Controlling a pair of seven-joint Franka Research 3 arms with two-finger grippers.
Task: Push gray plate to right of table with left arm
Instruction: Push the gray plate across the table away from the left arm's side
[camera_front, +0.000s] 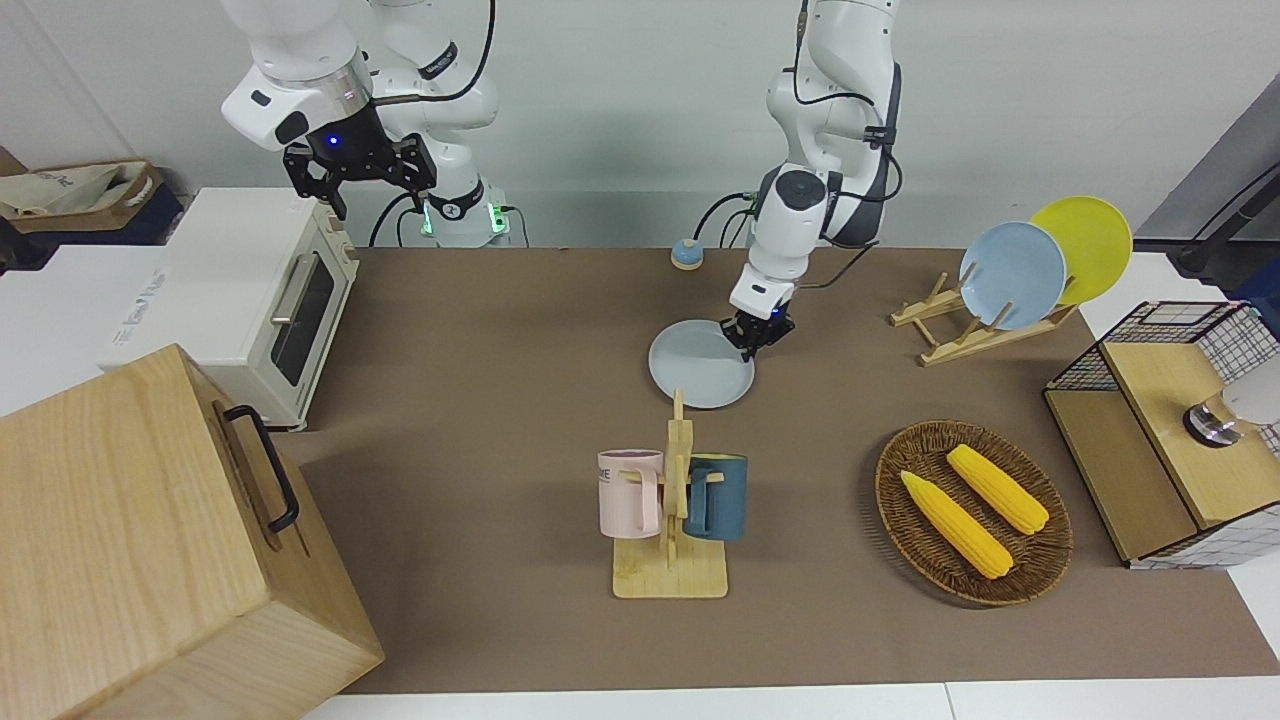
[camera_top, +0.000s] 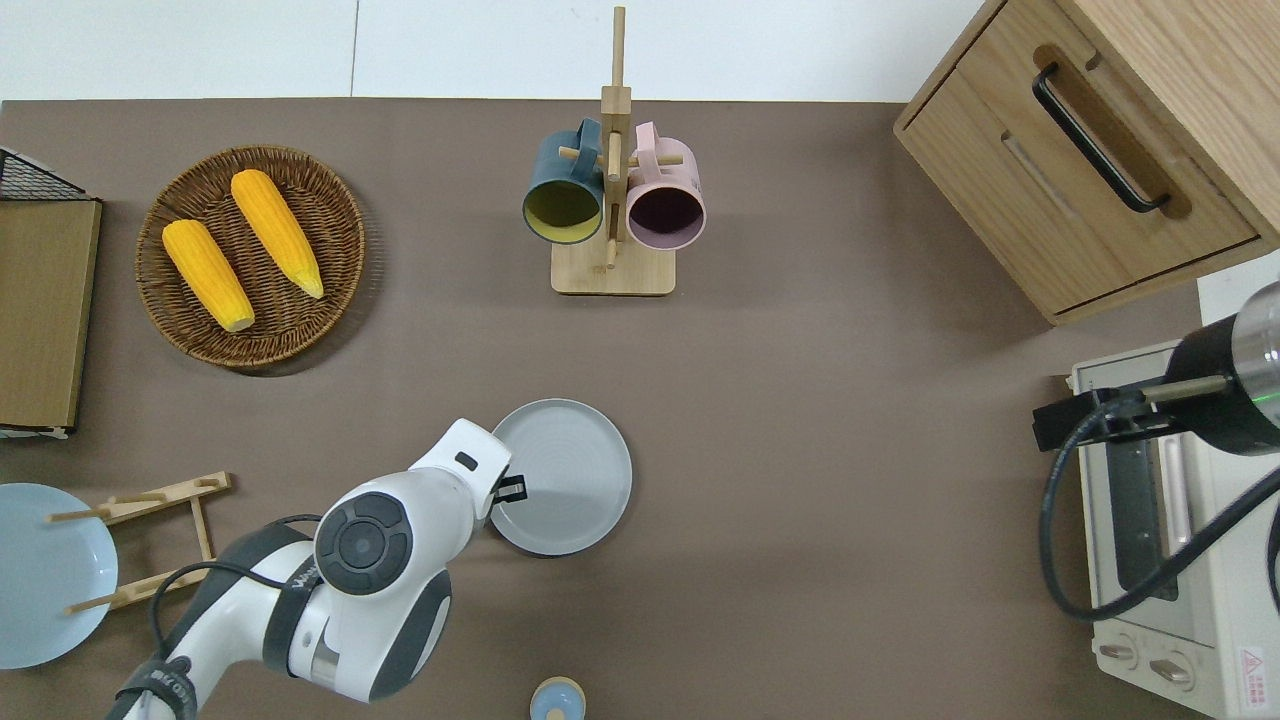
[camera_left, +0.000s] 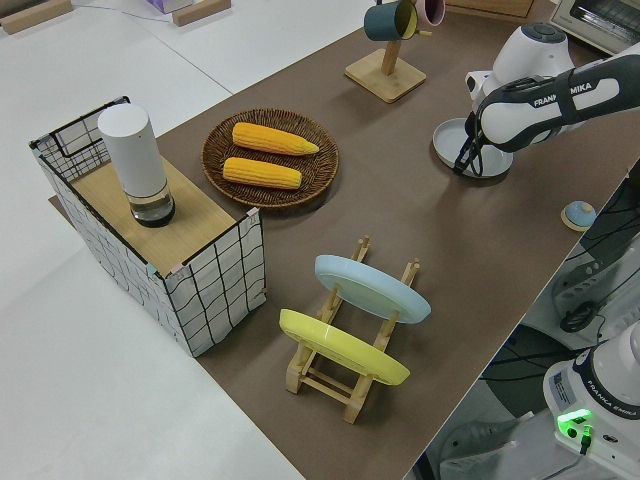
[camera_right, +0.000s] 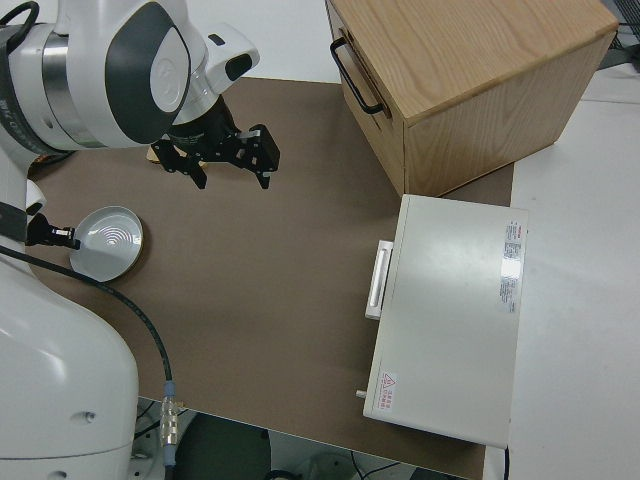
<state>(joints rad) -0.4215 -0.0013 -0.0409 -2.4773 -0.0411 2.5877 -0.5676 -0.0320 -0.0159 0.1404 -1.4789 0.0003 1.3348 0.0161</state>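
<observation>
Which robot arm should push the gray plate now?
The left one. The left gripper is already down at the rim of the gray plate, on the side toward the left arm's end of the table. The right gripper is parked, up in the air.

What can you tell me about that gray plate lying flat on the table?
The gray plate is round, pale gray-blue and plain, with a low raised rim and faint rings on its flat bottom. It looks like smooth ceramic or plastic. It lies flat and empty on the brown table, nearer to the robots than the mug rack. The left hand is down at its rim, on the side toward the left arm's end of the table.
</observation>
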